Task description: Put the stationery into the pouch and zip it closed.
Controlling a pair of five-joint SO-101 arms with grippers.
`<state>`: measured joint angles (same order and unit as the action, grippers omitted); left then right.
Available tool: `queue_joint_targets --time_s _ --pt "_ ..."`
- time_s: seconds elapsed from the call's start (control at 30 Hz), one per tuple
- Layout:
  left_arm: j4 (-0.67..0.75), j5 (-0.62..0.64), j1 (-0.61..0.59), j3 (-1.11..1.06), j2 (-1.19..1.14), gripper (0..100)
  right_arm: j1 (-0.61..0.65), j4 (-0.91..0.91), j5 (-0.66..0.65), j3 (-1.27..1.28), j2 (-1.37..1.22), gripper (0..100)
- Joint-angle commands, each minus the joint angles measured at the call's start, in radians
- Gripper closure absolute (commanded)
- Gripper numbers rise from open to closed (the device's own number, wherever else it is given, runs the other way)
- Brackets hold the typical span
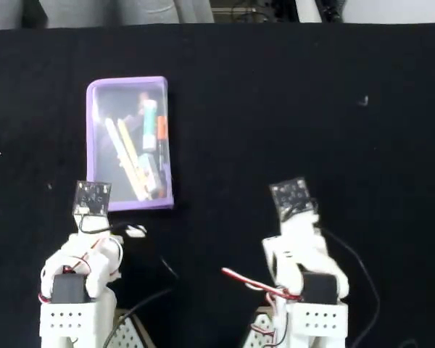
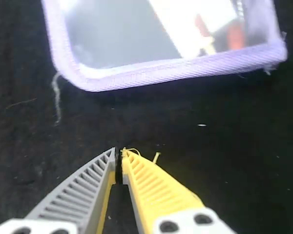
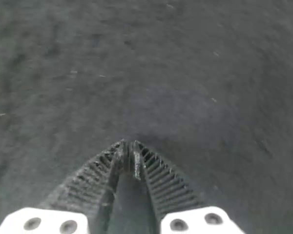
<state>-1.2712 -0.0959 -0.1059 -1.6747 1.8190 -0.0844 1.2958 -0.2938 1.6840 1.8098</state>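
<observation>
A clear pouch with purple trim [image 1: 128, 143] lies flat on the black cloth at the left, with pens, a marker and other stationery [image 1: 143, 148] inside it. Its near purple edge [image 2: 176, 68] appears in the left wrist view. My left gripper [image 2: 119, 157], one grey and one yellow finger, is shut with nothing held, just short of that edge. My right gripper [image 3: 129, 147], with black fingers, is shut over bare cloth, well to the right of the pouch. In the high view both arms are folded back near the front edge of the table.
The black cloth [image 1: 290, 109] covers the whole table. A white thread [image 2: 56, 95] lies on the cloth beside the pouch's corner. Cables [image 1: 250, 279] trail by the arm bases at the front.
</observation>
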Motion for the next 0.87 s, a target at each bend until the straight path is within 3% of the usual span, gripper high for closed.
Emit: queue_joint_targets --time_s 0.0,0.1,0.3,0.83 --pt "-0.003 -0.003 -0.013 -0.024 0.005 97 -0.064 0.009 0.000 -0.001 0.084 98.5" --pt "-0.003 -0.003 -0.015 -0.024 0.005 97 -0.074 0.009 0.000 -0.001 0.082 98.5" --pt "-0.003 -0.003 -0.010 -0.024 0.005 97 -0.232 0.009 0.000 -0.001 0.084 98.5" --pt "-0.003 -0.003 -0.015 -0.024 0.005 97 -0.241 0.009 0.000 -0.001 0.084 98.5"
